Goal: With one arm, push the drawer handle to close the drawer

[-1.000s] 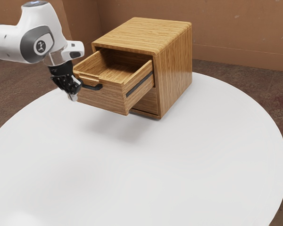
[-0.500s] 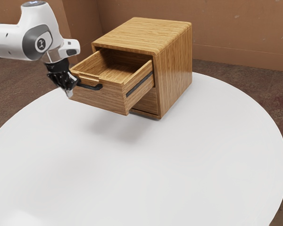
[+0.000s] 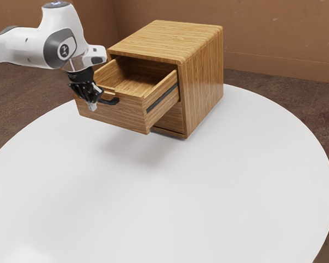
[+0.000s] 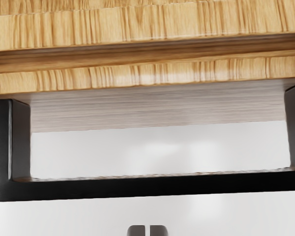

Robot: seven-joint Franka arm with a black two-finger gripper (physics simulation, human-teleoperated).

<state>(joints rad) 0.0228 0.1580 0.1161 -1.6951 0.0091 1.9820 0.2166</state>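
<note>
"What could spoil it, going by the exterior view?"

"The tool (image 3: pixel 91 106) is in front of the pulled-out drawer (image 3: pixel 119 116), close by its handle (image 3: pixel 109 101); whether they touch, I can't tell. If it comes in too high or low, I'd expect it to skid off the narrow bar."

"And if the height is right?"

"Then a push at an angle might bind the drawer, or nudge the cabinet (image 3: pixel 203 82) over the counter (image 3: pixel 208 192). It wants a straight shove, away from the tool and into the cabinet."

"Now the wrist view. Is the tool gripping anything?"

"No, it's together, just a thin seam down its middle and nothing clamped. The handle is just ahead, between it and the drawer front, and it looks lined up near the middle of the bar."

"Which way does the handle point?"

"Out from the drawer front, toward the tool's side. Its long axis runs crosswise ahead of the tool, along the front, with both legs reaching back to the wood."
</note>
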